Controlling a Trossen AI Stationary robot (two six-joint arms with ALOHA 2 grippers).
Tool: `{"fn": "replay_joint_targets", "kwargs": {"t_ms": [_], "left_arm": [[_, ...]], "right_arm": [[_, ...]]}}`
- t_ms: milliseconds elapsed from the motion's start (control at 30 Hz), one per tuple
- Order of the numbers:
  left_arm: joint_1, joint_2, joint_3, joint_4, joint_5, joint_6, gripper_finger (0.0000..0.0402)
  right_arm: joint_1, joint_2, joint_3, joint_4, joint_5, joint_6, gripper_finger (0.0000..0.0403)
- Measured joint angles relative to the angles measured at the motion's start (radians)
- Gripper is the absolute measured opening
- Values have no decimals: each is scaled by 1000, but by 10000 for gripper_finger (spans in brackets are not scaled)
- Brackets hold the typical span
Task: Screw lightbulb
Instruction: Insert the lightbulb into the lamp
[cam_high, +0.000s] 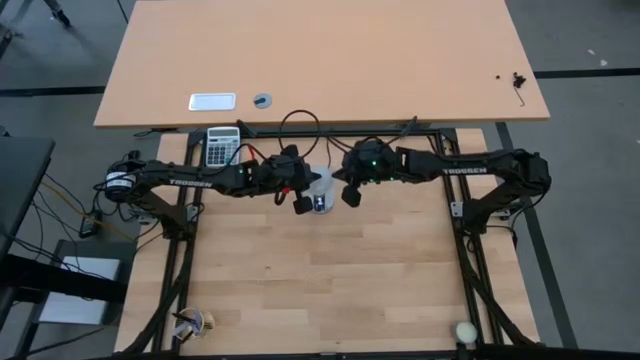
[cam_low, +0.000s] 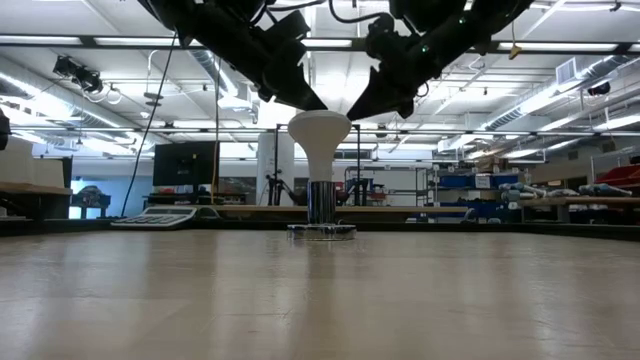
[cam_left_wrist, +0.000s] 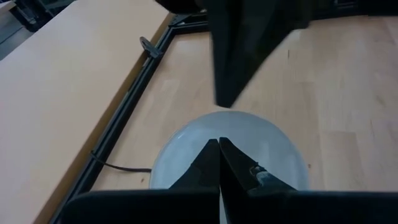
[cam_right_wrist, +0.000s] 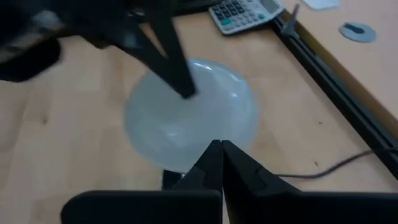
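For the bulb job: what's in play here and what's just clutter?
In play: lightbulb standing upright in the silver socket; left gripper and right gripper, both shut, tips at the dome from either side.

Clutter: calculator, cream ball at the near edge, white plate on the far table.

A calculator (cam_high: 222, 146) lies at the table's back edge. A cream ball (cam_high: 465, 331) sits at the front right corner. A second, lighter table (cam_high: 400, 50) stands behind.

lightbulb (cam_low: 319, 135) hemmed by both grippers, calculator (cam_high: 222, 146) nearby, front table (cam_high: 330, 290) open
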Motion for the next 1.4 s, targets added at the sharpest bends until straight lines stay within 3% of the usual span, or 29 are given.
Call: {"fn": "replay_joint_targets", "kwargs": {"t_ms": [600,833,967,1200,1400], "left_arm": [[0,0,-1,0,0,0,0],[0,0,1,14,3,0,0],[0,0,0,13,3,0,0],[0,0,0,11,2,0,0],[0,0,0,12,1,0,0]], "right_arm": [[8,27,4,2,-76,11,9],[51,33,-2,35,-179,28,9],[77,33,-1,58,-184,28,9],[47,-1,0,2,8,-2,9],[-9,-1,0,-29,20,-6,9]]}}
